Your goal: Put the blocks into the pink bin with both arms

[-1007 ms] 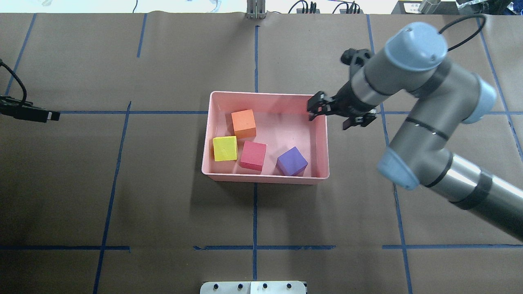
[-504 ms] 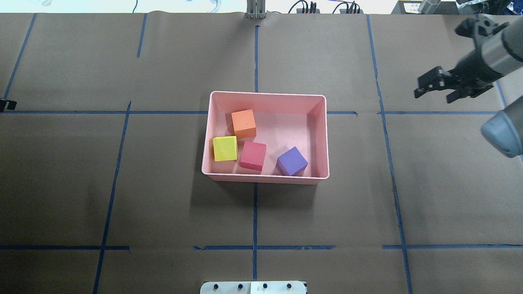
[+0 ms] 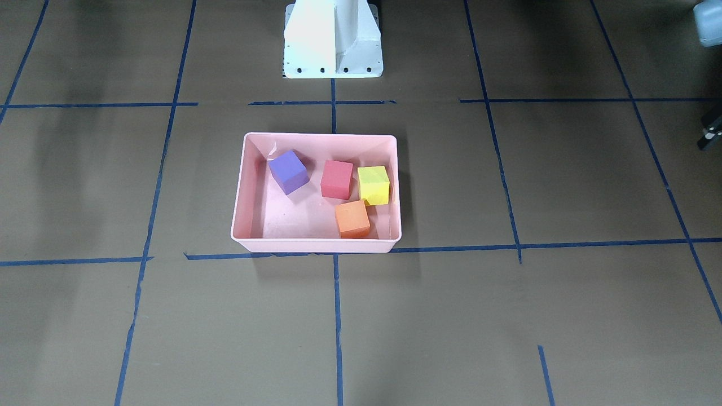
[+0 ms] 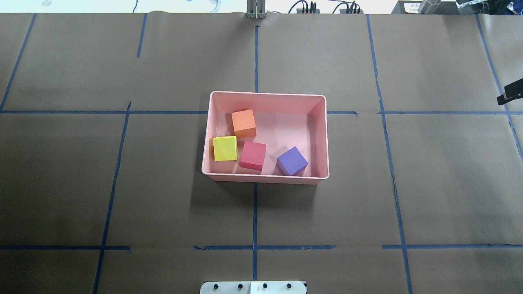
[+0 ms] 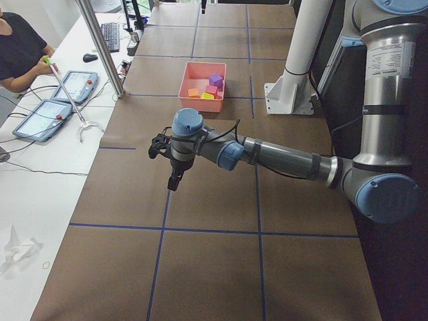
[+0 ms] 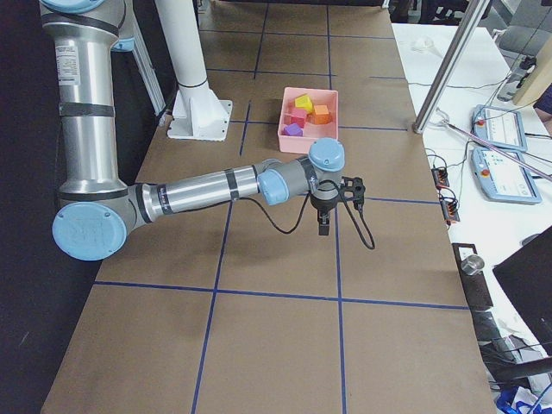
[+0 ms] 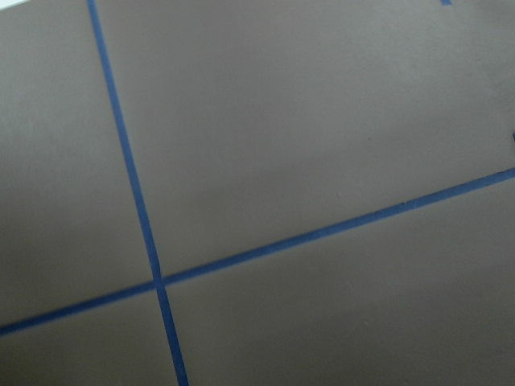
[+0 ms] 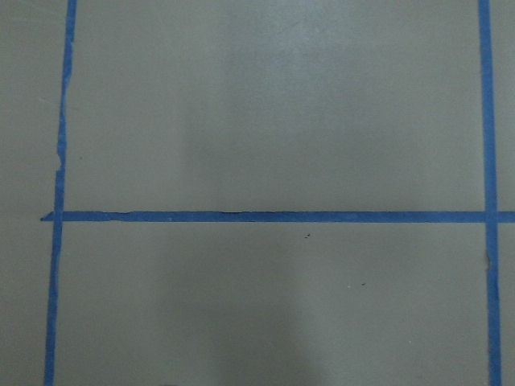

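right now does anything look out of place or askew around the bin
Nothing stands out: the purple block, red-pink block, yellow-green block and orange block all lie inside the pink bin, purple merely turned against the walls.

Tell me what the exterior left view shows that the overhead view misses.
Only exterior left: the left arm, its claw pointing down, and an operator with tablets. Both: a black sliver of the right claw at the edge, and the bin holding all four blocks.
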